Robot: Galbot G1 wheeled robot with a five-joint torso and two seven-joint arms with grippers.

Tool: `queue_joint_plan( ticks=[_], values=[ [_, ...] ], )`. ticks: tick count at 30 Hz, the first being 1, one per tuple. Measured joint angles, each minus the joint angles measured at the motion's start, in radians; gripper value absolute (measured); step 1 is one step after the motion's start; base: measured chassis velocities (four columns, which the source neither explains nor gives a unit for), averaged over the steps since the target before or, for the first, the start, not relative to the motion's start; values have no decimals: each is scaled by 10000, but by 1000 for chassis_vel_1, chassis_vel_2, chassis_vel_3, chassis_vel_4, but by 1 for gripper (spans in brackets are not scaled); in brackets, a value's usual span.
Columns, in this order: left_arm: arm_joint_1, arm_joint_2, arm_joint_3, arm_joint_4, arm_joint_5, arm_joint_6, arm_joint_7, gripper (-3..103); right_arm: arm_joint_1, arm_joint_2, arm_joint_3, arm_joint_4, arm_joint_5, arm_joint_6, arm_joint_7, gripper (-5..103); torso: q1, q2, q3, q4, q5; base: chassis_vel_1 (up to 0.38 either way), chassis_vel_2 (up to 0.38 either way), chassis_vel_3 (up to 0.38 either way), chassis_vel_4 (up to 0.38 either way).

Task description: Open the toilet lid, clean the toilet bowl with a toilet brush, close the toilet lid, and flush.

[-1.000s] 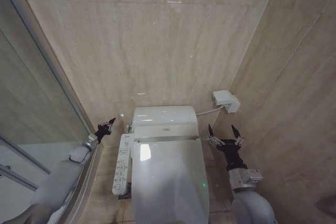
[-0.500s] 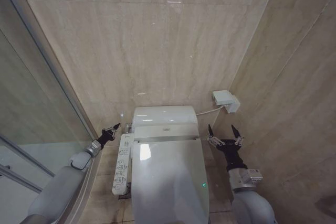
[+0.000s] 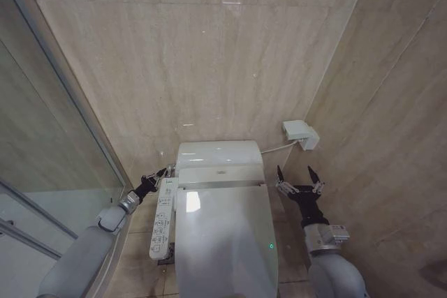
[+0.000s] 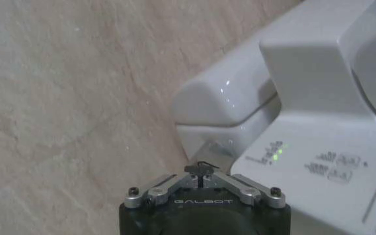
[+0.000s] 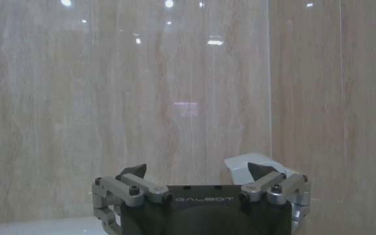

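Observation:
The toilet lid [image 3: 223,242] lies closed and flat, a green light glowing near its right front. It hides the toilet bowl. The white side control panel [image 3: 162,218] runs along the toilet's left edge and shows with lit green marks in the left wrist view [image 4: 318,166]. My left gripper [image 3: 163,172] is shut, its tips together [image 4: 201,171] just beside the panel's rear end, close to the tank [image 4: 227,98]. To the right of the toilet my right gripper [image 3: 295,176] stands open and empty, pointing at the back wall [image 5: 195,171]. The toilet brush is out of view.
A glass shower partition [image 3: 42,137] stands close on the left. A white wall box [image 3: 300,134] with a cable is mounted behind my right gripper and shows in the right wrist view [image 5: 240,162]. Beige tiled walls [image 3: 209,47] close in behind and on the right.
My left gripper has moved right and a little down, from near the shower partition to the rear end of the control panel. The right arm has not moved.

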Motion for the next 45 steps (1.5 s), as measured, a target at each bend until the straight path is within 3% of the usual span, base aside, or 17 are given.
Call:
queue_joint_plan(
  ticks=[45],
  values=[
    [-382, -634, 164, 972, 57, -66, 398, 0, 0, 0, 0, 0, 0, 0, 0, 100, 1, -1, 1, 3, 2, 0, 0, 0, 0]
  ],
)
